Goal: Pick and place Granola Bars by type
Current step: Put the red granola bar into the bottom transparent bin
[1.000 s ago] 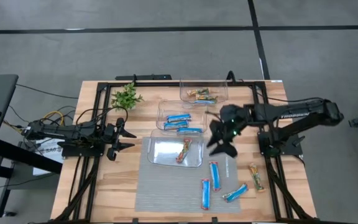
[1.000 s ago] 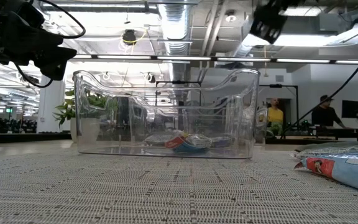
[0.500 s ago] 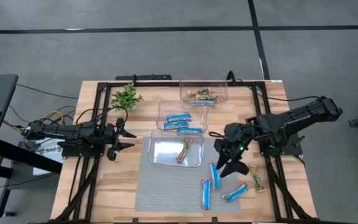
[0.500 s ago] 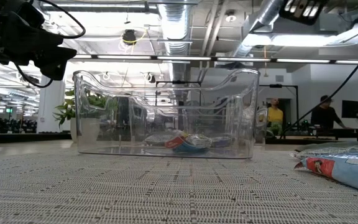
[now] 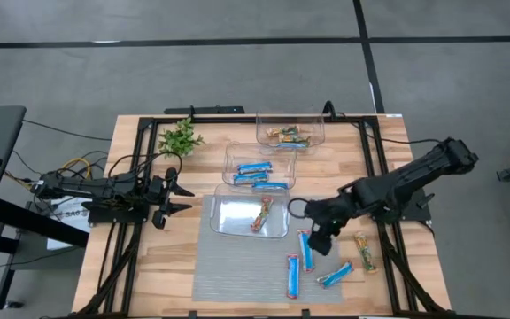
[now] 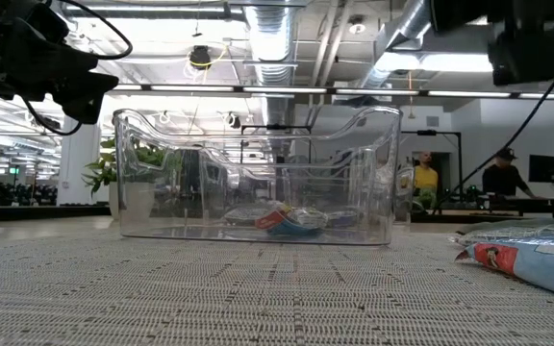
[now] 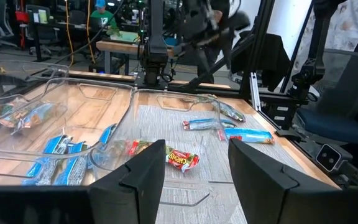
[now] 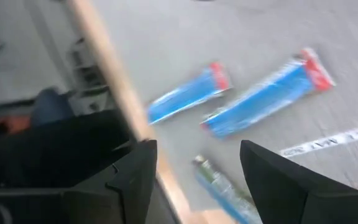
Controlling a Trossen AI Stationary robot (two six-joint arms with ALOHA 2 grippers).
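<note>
Loose granola bars lie flat on the grey mat: two bright blue ones, a pale silvery-blue one, and an orange-brown one on the wood beside the mat. My right gripper hovers open well above the nearer blue bar, touching nothing. Its wrist view shows my right gripper over the two blue bars. My left gripper waits open at the table's left, also seen as my left gripper. A red multicolour bar lies in the near bin.
Three clear bins stand in a row from far to near: the far bin holds orange-brown bars, the middle bin blue bars, the near bin the red one. A small green plant stands at the far left. People show beyond the table.
My right gripper has moved from beside the near bin's right wall toward the table's near edge and down over the blue bars on the mat, turning as it went. Its arm has stretched out lower. The bars and bins have stayed put.
</note>
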